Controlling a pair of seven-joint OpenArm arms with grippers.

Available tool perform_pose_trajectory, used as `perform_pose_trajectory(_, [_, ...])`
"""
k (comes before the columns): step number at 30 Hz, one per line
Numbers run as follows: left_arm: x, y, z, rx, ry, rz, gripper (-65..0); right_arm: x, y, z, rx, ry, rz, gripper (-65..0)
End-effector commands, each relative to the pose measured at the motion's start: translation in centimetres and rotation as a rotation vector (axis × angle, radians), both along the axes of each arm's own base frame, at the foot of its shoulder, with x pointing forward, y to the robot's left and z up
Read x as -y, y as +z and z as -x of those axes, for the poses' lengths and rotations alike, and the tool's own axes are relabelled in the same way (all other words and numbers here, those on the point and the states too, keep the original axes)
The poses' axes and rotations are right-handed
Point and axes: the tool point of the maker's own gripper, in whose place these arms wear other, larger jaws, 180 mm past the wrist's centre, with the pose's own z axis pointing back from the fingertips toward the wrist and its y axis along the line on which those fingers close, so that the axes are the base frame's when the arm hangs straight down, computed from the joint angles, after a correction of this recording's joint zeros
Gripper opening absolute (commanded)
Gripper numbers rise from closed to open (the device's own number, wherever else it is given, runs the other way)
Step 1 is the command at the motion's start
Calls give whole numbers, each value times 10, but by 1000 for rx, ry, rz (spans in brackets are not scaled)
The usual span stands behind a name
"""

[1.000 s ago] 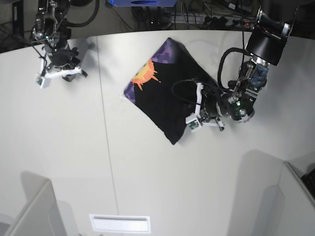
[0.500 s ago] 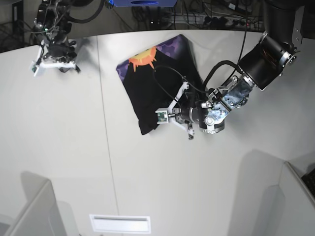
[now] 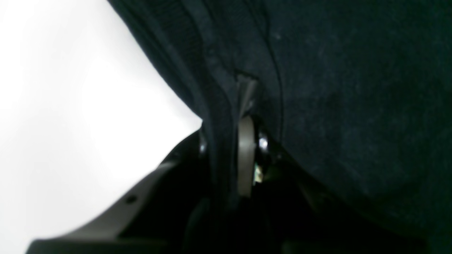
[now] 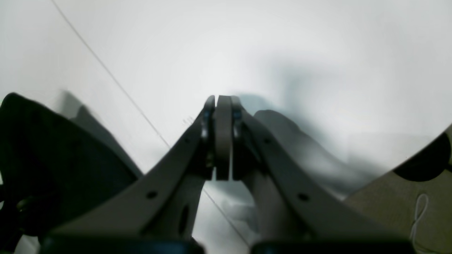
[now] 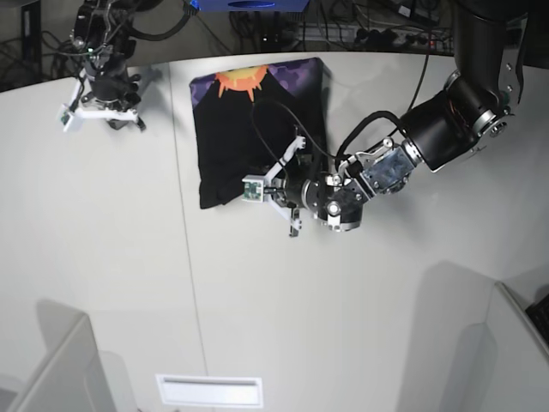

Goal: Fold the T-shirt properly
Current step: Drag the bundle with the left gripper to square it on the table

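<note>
I see the large black short-sleeved T-shirt (image 5: 249, 129) lying folded on the white table (image 5: 343, 309), toward its far edge; my left gripper (image 5: 276, 193) sits at its near edge, my right gripper (image 5: 105, 110) well apart over bare table

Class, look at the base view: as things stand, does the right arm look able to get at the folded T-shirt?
Probably yes. The right gripper, its fingers shut and empty, hangs beside the T-shirt, with only bare table between them. The left gripper grips the near edge.

one t-shirt (image 5: 225, 136), two claws, left claw (image 5: 271, 190), right claw (image 5: 110, 116), one table (image 5: 103, 257)
</note>
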Motion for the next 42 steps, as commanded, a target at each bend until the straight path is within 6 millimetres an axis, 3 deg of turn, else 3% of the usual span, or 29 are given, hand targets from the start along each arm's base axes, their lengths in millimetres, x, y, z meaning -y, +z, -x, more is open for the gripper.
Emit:
perform_pose_trajectory(1, [-3, 3, -6, 18, -7, -16, -650, 6, 9, -6, 35, -2, 26, -650])
perform_pose_trajectory(8, [11, 17, -20, 62, -26, 0, -650, 6, 11, -11, 48, -1, 28, -650])
perform_pose_trajectory(12, [10, 12, -27, 141, -65, -62, -650, 6, 11, -11, 48, -2, 26, -650])
perform_pose_trajectory(22, [3, -5, -18, 184, -92, -126, -650, 6, 10, -8, 40, -1, 29, -650])
perform_pose_trajectory(39, [4, 2, -27, 212, -95, -131, -650, 2, 6, -3, 24, 4, 20, -650])
perform_pose_trajectory(40, [4, 2, -27, 212, -95, -131, -643, 2, 6, -2, 22, 4, 20, -650])
perform_pose_trajectory(42, [4, 6, -33, 225, -93, -131, -515, 2, 6, -2, 22, 4, 20, -650])
